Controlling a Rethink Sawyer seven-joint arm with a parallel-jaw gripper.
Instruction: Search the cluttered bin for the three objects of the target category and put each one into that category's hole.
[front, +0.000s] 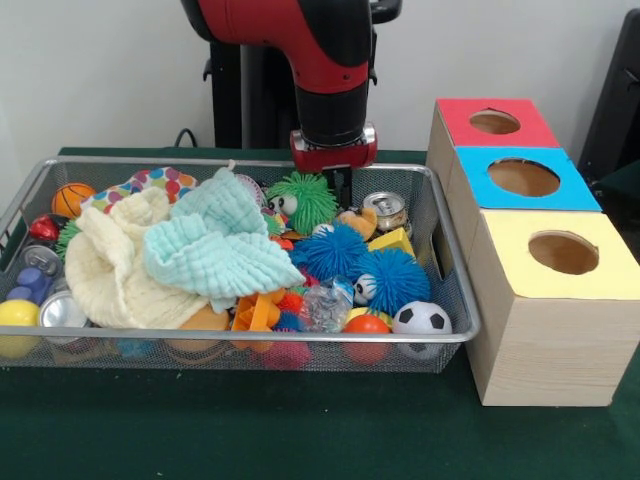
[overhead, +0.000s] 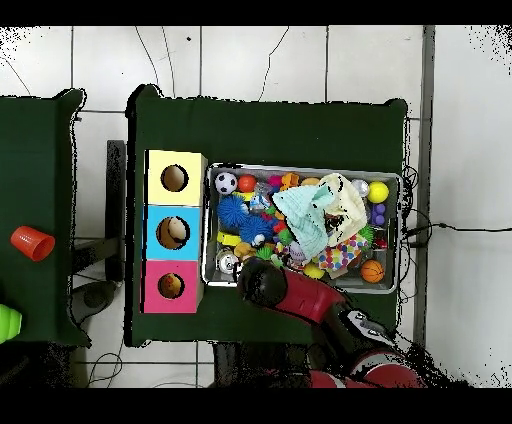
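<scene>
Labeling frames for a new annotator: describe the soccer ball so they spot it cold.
In the front view, start at the wire mesh bin and go to its near corner on the side of the yellow-topped box. The soccer ball sits there against the rim, just below the blue spiky balls. It is the only white ball with black patches; its neighbours are blue, spiky or orange.

Table (front: 250, 440): dark green cloth top.
On it: wire-mesh bin (front: 440, 270), middle.
Beside bin: three hole-topped wooden boxes (front: 545, 340), touching.
</scene>
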